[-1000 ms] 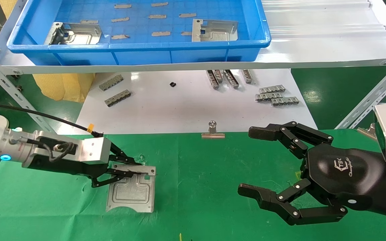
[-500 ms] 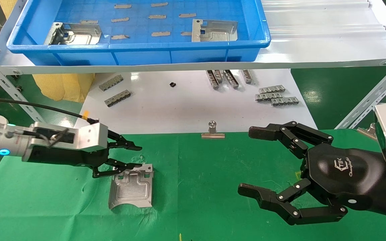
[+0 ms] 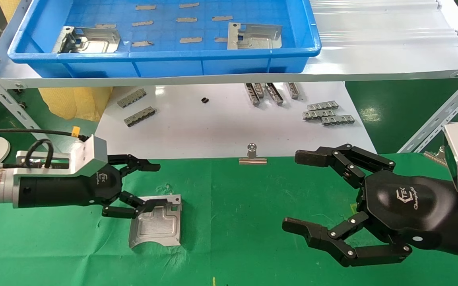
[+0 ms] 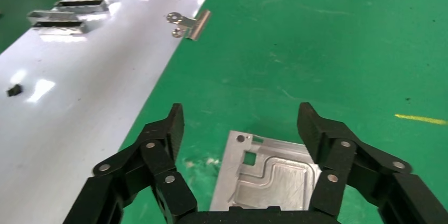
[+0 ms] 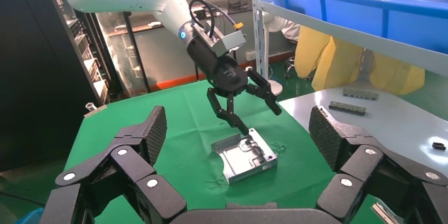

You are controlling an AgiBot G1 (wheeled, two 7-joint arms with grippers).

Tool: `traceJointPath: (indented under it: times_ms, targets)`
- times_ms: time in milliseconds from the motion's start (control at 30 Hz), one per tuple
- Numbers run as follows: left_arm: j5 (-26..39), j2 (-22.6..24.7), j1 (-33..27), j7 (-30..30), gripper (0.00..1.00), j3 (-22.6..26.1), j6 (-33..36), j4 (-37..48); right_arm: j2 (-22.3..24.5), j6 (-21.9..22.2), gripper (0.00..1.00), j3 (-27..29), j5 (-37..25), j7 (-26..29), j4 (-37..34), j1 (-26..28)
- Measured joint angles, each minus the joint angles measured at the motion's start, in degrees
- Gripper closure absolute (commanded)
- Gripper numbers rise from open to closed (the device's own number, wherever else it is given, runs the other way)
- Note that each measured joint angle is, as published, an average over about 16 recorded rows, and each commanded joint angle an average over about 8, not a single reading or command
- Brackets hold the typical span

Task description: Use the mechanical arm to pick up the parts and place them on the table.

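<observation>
A stamped metal plate (image 3: 156,225) lies flat on the green-clothed desk (image 3: 245,198), my left tool (image 3: 143,186) spread wide just above its far edge without gripping it, while my right tool (image 3: 298,192) hangs agape well apart.

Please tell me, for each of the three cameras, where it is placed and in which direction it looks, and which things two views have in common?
Head view: on the robot's head, facing forward and down at the table; shows the open left gripper and open right gripper.
Left wrist view: on the left arm's wrist, looking past its own fingers down at the part.
Right wrist view: on the right arm's wrist, facing across the table toward the left gripper; its own fingers frame it.
Shared: all three views show that part.
</observation>
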Motion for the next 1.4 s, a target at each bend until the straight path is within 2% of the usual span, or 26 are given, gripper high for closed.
traceJointPath:
  times_ms: [400,1400]
  targets:
    - [-2.17,-2.30,3.73,-3.82,0.00,-3.26,-0.62,-7.52,0.00,-0.02,0.00,0.00,0.00,0.00,0.00,0.00]
    - [-12.49,-13.54,22.01,-23.13,0.00,-19.05,-3.72,-43.70,0.00,-0.02,0.00,0.00,0.00,0.00,0.00,0.00]
